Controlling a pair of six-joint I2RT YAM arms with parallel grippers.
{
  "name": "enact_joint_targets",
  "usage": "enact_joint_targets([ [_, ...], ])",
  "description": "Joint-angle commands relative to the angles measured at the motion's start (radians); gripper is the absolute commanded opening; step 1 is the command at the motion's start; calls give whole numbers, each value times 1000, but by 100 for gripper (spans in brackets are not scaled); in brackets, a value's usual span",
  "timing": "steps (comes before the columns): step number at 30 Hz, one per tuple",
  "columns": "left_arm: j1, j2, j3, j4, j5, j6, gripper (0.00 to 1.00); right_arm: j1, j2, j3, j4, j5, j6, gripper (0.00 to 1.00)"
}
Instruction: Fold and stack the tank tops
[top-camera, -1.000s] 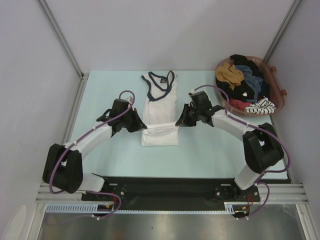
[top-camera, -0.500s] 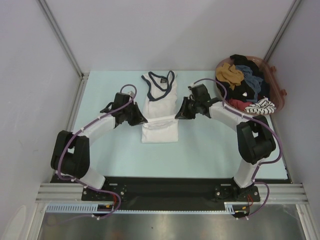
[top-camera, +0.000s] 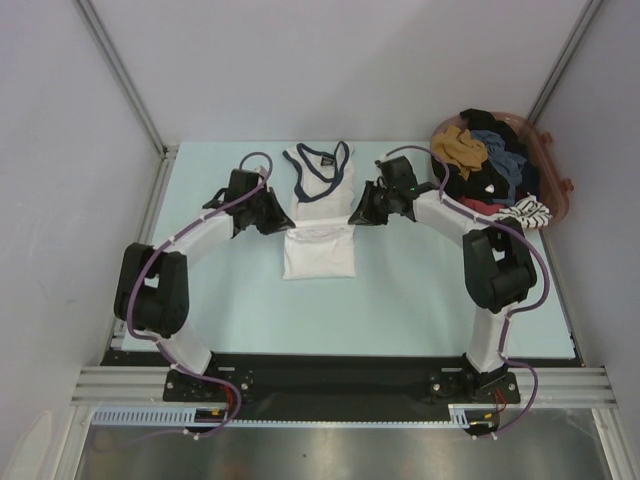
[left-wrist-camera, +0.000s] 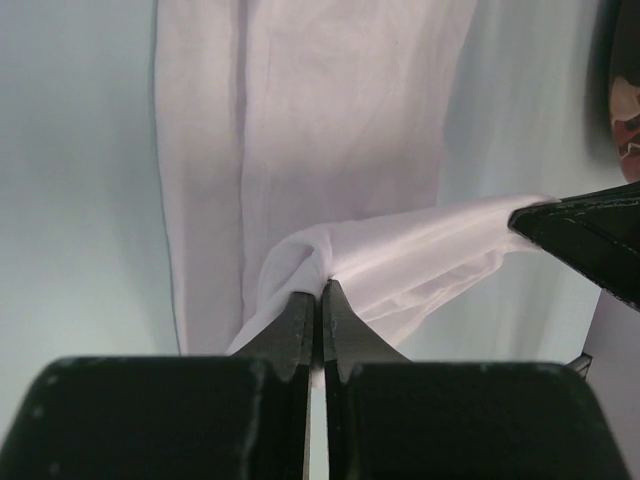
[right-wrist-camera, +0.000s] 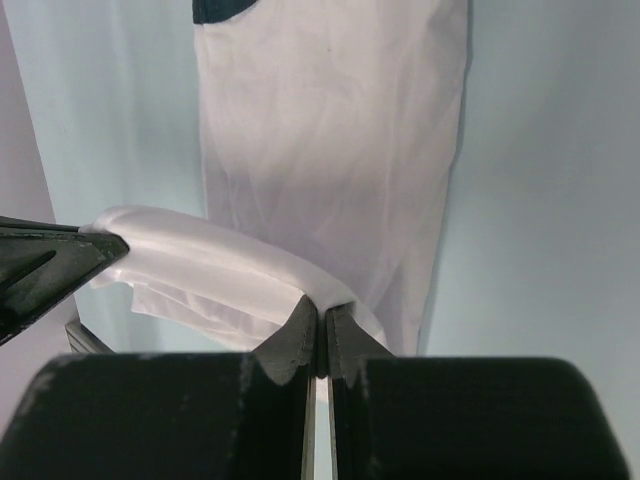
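The white tank top (top-camera: 319, 215) with navy trim lies lengthwise in the middle of the table, straps at the far end. Its near hem is lifted and folded back over the body. My left gripper (top-camera: 286, 226) is shut on the hem's left corner (left-wrist-camera: 318, 272). My right gripper (top-camera: 354, 219) is shut on the hem's right corner (right-wrist-camera: 322, 296). The lifted hem spans between the two grippers above the cloth. Slate grey-blue cloth (top-camera: 492, 143) shows in the basket pile; I cannot tell whether it is the second top.
A brown basket (top-camera: 556, 196) at the far right holds a jumble of black, red, mustard and striped clothes. Pale blue table (top-camera: 420, 290) surrounds the top. Walls and frame posts close in the left, right and far sides.
Both grippers have carried the near hem away from me toward the straps, folding the lower part over the body. The folded edge now sits farther up the table.
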Motion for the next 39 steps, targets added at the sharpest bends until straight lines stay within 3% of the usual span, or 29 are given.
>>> enact_joint_targets([
  [1,21,30,65,19,15,17,0,-16,26,63,-2,7,-16,3],
  [20,30,196,160,53,38,8,1,-36,161,182,8,12,3,10],
  [22,30,213,171,53,47,9,5,-37,176,196,4,11,4,12],
  [26,30,234,184,54,57,14,18,-37,193,210,10,9,7,28],
  [28,32,231,186,53,51,17,26,-37,193,209,22,11,9,47],
  [29,32,228,183,53,35,16,34,-40,187,209,25,21,10,53],
  [30,32,222,183,51,25,16,58,-40,181,205,28,29,10,58],
  [31,33,213,183,47,12,16,64,-39,175,199,42,32,7,67],
  [33,33,185,181,47,-21,28,76,-42,153,198,53,35,6,71],
  [39,49,119,203,-16,-78,71,89,-56,92,135,82,20,9,72],
])
